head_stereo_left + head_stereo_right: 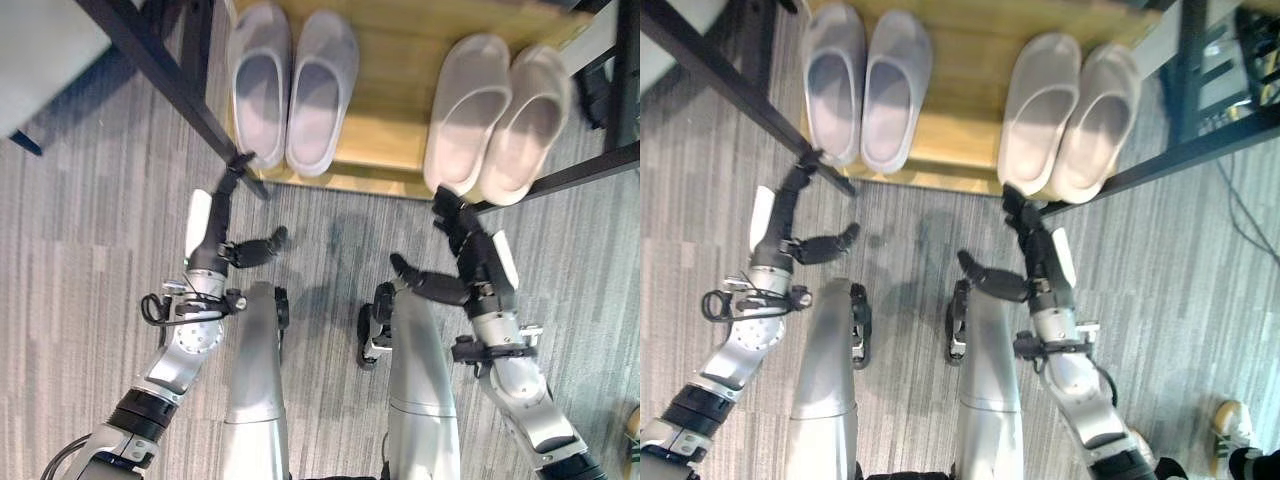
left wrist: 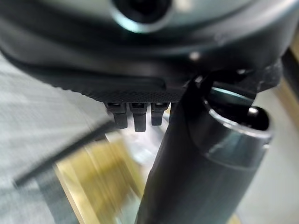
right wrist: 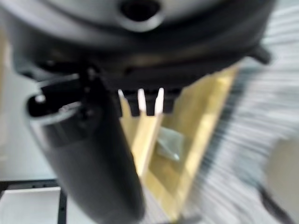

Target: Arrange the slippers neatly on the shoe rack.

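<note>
Two pairs of slippers sit on the wooden shelf [image 1: 400, 60] of the shoe rack. The lavender pair [image 1: 292, 85] lies at the shelf's left end, its two slippers side by side and touching, heels at the front edge. The pale pink pair [image 1: 497, 115] lies toward the right end, also side by side, heels slightly overhanging the front edge. The black frame bar [image 1: 165, 75] of the rack runs diagonally past the lavender pair's left side.

The left hand [image 1: 222, 235] hangs in front of the rack, fingers straight, fingertips near the lavender heel, thumb spread wide, holding nothing. The right hand [image 1: 468, 255] has straight fingers reaching to the pink pair's heel, thumb spread, empty. Grey carpet [image 1: 90, 250] lies below.
</note>
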Controlling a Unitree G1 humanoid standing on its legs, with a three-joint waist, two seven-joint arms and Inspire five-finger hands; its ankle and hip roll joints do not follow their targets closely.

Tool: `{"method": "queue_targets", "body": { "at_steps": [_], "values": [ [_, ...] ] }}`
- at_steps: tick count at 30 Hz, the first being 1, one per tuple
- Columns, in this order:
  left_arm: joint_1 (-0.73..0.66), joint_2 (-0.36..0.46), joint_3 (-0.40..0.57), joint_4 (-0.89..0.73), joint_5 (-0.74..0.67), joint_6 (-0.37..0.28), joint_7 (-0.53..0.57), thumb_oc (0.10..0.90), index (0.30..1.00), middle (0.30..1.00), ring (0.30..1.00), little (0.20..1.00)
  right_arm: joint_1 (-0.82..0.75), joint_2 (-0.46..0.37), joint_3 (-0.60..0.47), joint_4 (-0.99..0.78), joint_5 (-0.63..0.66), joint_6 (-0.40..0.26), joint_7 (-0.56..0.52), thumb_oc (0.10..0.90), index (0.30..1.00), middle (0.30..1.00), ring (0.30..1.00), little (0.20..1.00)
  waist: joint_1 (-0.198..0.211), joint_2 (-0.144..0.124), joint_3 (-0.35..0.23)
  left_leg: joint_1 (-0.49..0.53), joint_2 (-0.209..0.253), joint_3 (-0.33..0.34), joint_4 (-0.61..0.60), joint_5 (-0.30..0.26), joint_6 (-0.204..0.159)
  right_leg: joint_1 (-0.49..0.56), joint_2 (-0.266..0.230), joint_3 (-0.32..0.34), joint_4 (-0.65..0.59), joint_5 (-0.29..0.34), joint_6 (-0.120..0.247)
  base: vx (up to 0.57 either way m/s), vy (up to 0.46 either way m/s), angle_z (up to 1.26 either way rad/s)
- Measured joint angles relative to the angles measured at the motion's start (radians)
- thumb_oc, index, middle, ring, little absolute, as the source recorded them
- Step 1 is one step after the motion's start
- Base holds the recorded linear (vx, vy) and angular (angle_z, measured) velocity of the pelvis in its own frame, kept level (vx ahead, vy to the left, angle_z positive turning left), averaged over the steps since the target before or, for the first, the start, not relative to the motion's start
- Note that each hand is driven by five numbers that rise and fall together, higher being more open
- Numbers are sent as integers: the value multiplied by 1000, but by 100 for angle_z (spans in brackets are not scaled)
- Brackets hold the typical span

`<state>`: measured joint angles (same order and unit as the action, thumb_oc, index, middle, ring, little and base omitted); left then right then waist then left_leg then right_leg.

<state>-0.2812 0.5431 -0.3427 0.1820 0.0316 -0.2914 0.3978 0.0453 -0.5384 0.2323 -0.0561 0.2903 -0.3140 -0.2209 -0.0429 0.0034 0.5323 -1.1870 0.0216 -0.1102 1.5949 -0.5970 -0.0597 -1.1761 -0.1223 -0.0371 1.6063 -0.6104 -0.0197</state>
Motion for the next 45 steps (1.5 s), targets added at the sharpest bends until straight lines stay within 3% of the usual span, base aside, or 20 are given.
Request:
{"method": "queue_targets", "body": {
  "at_steps": [4, 7, 8, 11, 15, 18, 22, 25, 29, 33, 38, 45],
  "values": [
    [143, -53, -7, 74, -3, -19, -40, 800, 900, 900, 900, 900, 51, 113, 39, 174, 57, 4, 43, 800, 900, 900, 900, 900, 1, -15, -69, 221, 18, 21, -270, 75, 8, 210, 15, -16, -267, 81, 2, 88, 15, -5],
    [223, -111, -7, 248, -3, -7, -61, 800, 900, 900, 900, 900, 68, 132, 67, 334, 0, 25, 45, 800, 900, 900, 900, 900, 1, -26, -145, 420, 20, 35, -487, 142, 7, 404, 17, -28, -475, 144, 18, 205, 2, 0],
    [272, -112, -3, 267, -2, -7, -63, 800, 900, 900, 900, 900, 76, 151, 63, 374, -19, 29, 43, 800, 900, 900, 900, 900, 5, -39, -188, 470, 21, 46, -563, 165, 12, 451, 18, -29, -545, 162, 18, 231, -33, -2],
    [346, -125, 2, 314, 11, 5, -100, 800, 900, 900, 900, 900, 94, 174, 48, 479, -90, 46, 43, 800, 900, 900, 900, 900, 6, -54, -221, 693, 23, 49, -790, 248, 14, 675, 28, -42, -772, 244, 31, 203, -37, 3],
    [392, -126, -8, 346, 21, 15, -133, 800, 900, 900, 900, 900, 112, 202, 33, 574, -139, 47, 41, 800, 900, 900, 900, 900, 5, -70, -307, 909, 16, 71, -1070, 352, 20, 870, 30, -43, -1015, 328, 44, 192, -36, -2],
    [397, -130, -24, 358, 28, 16, -150, 800, 900, 900, 900, 900, 95, 263, -6, 728, -114, 45, 35, 800, 900, 900, 900, 900, 7, -63, -382, 1037, 16, 88, -1245, 423, 23, 972, 36, -39, -1158, 383, 46, 84, -40, -11],
    [378, -164, -88, 357, 49, 15, -152, 800, 900, 900, 900, 900, 71, 269, -16, 914, -100, 78, -14, 800, 900, 900, 900, 900, 3, -4, -455, 1180, 20, 100, -1490, 529, 33, 1103, 52, -39, -1373, 478, 61, 39, -36, -5],
    [372, -188, -133, 350, 50, 14, -171, 800, 900, 900, 900, 900, 86, 266, -11, 957, -113, 88, -27, 800, 900, 900, 900, 900, 1, 21, -480, 1221, 19, 101, -1555, 561, 42, 1159, 59, -40, -1465, 522, 67, -3, -23, 0],
    [383, -194, -172, 345, 49, 17, -228, 800, 900, 900, 900, 900, 85, 271, -3, 997, -116, 109, -32, 800, 900, 900, 900, 900, 1, 27, -488, 1268, 19, 102, -1612, 583, 42, 1225, 68, -40, -1570, 570, 70, -10, -3, 0],
    [483, -123, -157, 179, 26, 58, -325, 800, 900, 900, 900, 900, 94, 272, -6, 997, -120, 114, -34, 800, 900, 900, 900, 900, 4, 34, -492, 1293, 15, 103, -1685, 623, 42, 1281, 66, -41, -1703, 642, 77, -22, 0, 0],
    [561, -67, -140, 45, -17, 70, -393, 800, 900, 900, 900, 900, 110, 273, -4, 997, -155, 135, -32, 800, 900, 900, 900, 900, 9, 61, -494, 1303, 16, 102, -1686, 629, 36, 1290, 66, -43, -1707, 643, 79, -18, -4, 1],
    [544, -51, -125, -116, -73, 73, -424, 800, 900, 900, 900, 900, 114, 273, 5, 1067, -200, 155, -33, 800, 900, 900, 900, 900, 5, 76, -499, 1306, 24, 101, -1687, 636, 26, 1292, 75, -43, -1707, 648, 77, -4, -15, 0]
  ]
}}
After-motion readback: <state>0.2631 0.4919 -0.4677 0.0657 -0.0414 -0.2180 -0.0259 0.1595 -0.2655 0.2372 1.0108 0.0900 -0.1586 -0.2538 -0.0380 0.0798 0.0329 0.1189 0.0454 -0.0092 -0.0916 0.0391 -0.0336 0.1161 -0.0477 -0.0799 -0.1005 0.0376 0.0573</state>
